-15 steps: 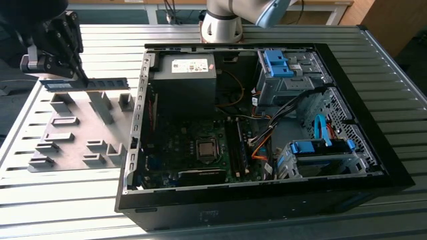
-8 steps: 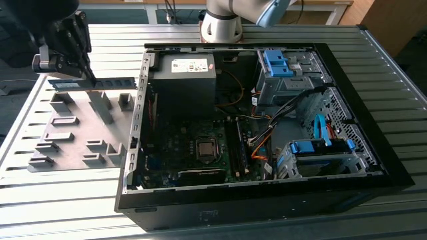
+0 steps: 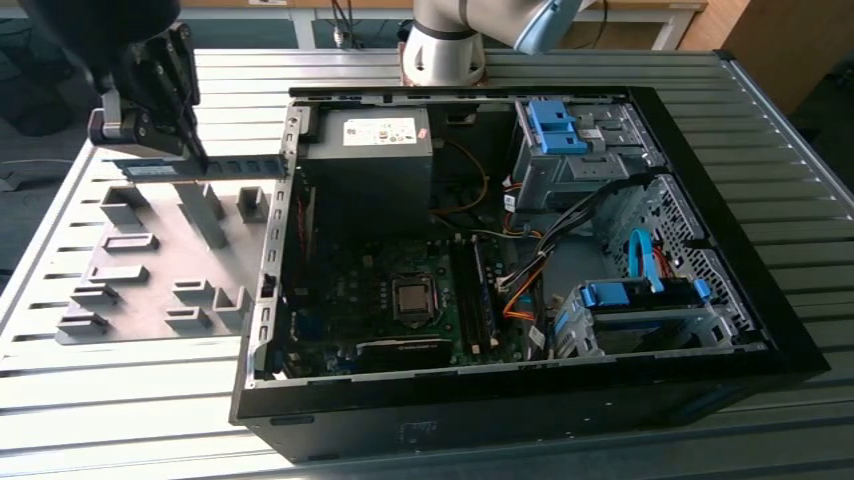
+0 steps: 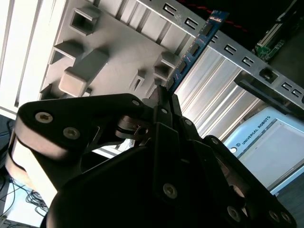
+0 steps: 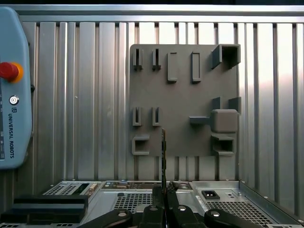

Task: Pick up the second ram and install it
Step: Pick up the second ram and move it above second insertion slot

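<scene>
The second ram (image 3: 240, 166), a thin blue-green stick, hangs level above the far end of the grey holder plate (image 3: 154, 275) at the exterior view's left, just outside the computer case wall. My gripper (image 3: 184, 150) is shut on its middle. In the second wrist view the ram (image 4: 192, 50) sticks out from between the black fingertips (image 4: 161, 97) over the plate (image 4: 111, 45). In the first wrist view the ram (image 5: 164, 156) shows edge-on, rising from the gripper (image 5: 165, 192) in front of the plate (image 5: 183, 90).
The open computer case (image 3: 747, 260) lies on the slatted metal table, with the motherboard (image 3: 387, 270), long memory slots (image 3: 470, 290), a power supply (image 3: 374, 150) and blue drive brackets (image 3: 554, 125). Grey holder blocks (image 3: 200, 210) stand on the plate. A teach pendant (image 5: 12, 90) lies beside it.
</scene>
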`<state>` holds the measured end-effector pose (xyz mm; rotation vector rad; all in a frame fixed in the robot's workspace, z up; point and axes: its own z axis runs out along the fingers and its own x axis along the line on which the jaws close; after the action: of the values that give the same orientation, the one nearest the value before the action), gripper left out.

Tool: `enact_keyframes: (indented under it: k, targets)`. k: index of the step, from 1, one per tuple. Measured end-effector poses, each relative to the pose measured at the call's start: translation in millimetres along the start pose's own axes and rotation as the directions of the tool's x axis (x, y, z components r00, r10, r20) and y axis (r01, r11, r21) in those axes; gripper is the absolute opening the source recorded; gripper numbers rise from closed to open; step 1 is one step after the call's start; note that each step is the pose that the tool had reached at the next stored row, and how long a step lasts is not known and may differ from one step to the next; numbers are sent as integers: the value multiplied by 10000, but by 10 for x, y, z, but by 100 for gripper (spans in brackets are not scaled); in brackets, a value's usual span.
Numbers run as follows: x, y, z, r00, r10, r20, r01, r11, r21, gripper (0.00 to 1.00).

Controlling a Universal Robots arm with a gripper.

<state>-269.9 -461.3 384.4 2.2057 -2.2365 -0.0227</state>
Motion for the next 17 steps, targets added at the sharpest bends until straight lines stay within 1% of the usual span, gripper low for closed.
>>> enact_keyframes:
  k: [6,8,17]
  targets:
    - [-1,-76,-1,10000,0,0,0,10000,-1,14]
    - [-2,-148,-1,10000,0,1,0,10000,1,14]
    - [-4,-302,-3,10000,0,0,0,10000,0,14]
